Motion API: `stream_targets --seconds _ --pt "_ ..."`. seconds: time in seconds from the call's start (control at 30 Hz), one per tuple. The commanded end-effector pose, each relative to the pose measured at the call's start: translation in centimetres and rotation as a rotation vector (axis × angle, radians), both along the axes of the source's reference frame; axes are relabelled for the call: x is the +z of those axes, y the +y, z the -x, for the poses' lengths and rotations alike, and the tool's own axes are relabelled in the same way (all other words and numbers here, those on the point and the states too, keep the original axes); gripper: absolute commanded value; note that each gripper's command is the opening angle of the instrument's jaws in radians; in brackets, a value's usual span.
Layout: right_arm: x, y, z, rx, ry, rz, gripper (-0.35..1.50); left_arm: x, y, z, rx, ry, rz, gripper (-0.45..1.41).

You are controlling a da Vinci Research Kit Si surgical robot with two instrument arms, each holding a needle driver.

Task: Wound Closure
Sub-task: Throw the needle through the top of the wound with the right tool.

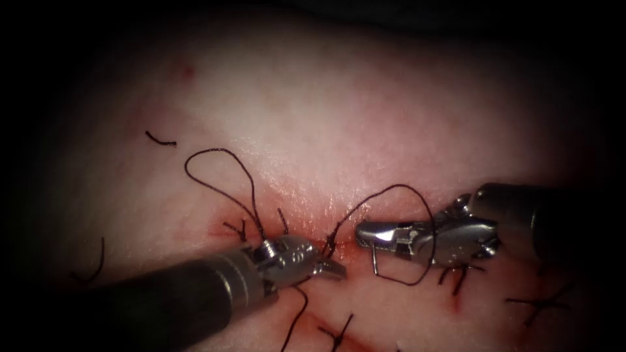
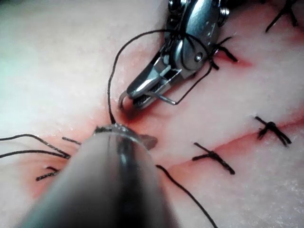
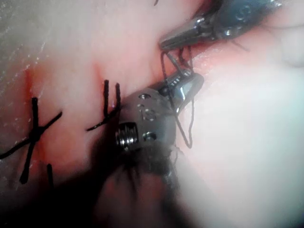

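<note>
Needle in my right hand, thread end in my left, both at the cut.

My right hand point(image 1: 360, 236) is closed on the needle point(image 1: 376, 262) near one end; its curve hangs free beside the jaws, not in the tissue point(image 1: 365, 117), just right of the cut point(image 1: 339, 251). My left hand point(image 1: 334, 268) looks closed on the thread point(image 1: 215, 176) at the cut, though I can't be certain. I judge we're between bites; next needs a steady needle grip. No containers here.
</note>
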State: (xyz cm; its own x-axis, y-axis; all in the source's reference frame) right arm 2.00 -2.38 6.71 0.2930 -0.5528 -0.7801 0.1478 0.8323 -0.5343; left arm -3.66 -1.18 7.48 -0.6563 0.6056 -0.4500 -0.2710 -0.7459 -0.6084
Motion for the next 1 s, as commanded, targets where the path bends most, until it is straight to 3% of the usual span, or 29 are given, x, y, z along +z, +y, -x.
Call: stream_targets --seconds 0.03,0.23,0.4,0.6,0.9,1.0 --pt "0.11 -0.02 -0.09 0.013 -0.003 -0.026 -0.35 0.05 0.05 0.11 -0.010 -0.015 0.011 -0.45" --pt "0.27 -0.02 -0.11 0.051 -0.010 -0.152 -0.35 0.04 0.08 0.27 -0.031 -0.034 0.040 -0.45" --pt "0.52 -0.08 -0.04 0.044 -0.057 -0.228 -0.35 0.03 0.06 0.19 -0.024 -0.038 0.039 -0.45" --pt "0.83 -0.43 0.04 0.016 -0.112 -0.227 -0.35 0.04 0.03 0.02 0.008 -0.037 0.039 -0.45" --pt "0.93 -0.60 0.09 0.016 -0.130 -0.246 -0.35 0.05 0.00 0.03 0.015 -0.026 0.039 -0.45" --pt "0.88 -0.54 0.08 0.028 -0.121 -0.264 -0.35 0.07 -0.01 0.05 0.015 -0.023 0.040 -0.45"
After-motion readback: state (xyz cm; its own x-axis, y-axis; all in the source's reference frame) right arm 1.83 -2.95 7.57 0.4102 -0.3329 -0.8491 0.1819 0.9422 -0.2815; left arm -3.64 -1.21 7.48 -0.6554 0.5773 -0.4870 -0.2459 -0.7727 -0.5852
